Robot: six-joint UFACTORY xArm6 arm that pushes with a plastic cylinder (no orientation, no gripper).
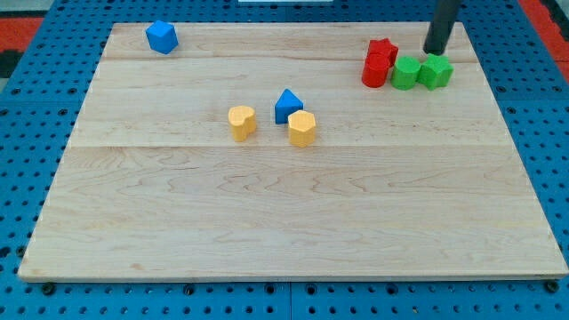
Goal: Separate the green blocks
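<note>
Two green blocks sit touching side by side at the view's upper right: a green round block (406, 73) on the left and a green angular block (436, 71) on the right. My tip (435, 51) stands just above the right green block, close to its top edge. A red cylinder (375, 70) touches the left green block, with a red star-like block (383, 50) right behind it.
The wooden board (284, 222) lies on a blue pegboard. A blue block (162, 36) sits at the upper left. Near the middle are a yellow block (241, 122), a blue triangular block (287, 105) and a yellow hexagonal block (302, 128).
</note>
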